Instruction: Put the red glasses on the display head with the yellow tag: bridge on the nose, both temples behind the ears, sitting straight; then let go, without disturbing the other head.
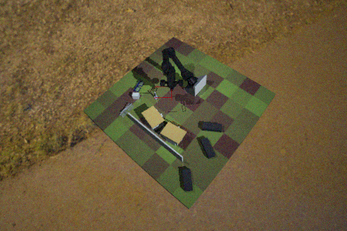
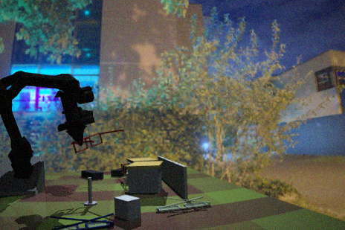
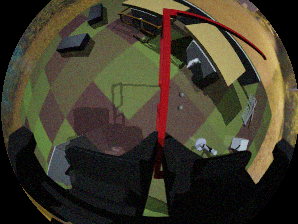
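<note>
The red glasses (image 1: 164, 97) (image 2: 111, 132) (image 3: 164, 75) hang in the air, tilted, with a temple reaching away from the arm. My gripper (image 1: 172, 87) (image 2: 79, 144) (image 3: 158, 135) is shut on their frame, high above the mat. Two block-like heads with tan tops stand close together: one (image 1: 152, 116) (image 2: 144, 181) (image 3: 217, 47) nearer the post stand, the other (image 1: 173, 133) beyond it. Brownish glasses (image 3: 142, 22) sit at the front of the other head. The red glasses are apart from both heads. I cannot make out a yellow tag on either head.
A long grey wall (image 1: 155, 135) (image 2: 175, 177) runs behind the heads. A post stand (image 2: 89, 192) (image 3: 202, 145), a white cube (image 1: 135, 95) (image 2: 127, 209) (image 3: 240, 144), blue glasses (image 1: 137, 87) and pale glasses (image 1: 126, 109) (image 3: 248, 111) are to one side. Dark blocks (image 1: 211, 126) (image 3: 73, 43) lie opposite.
</note>
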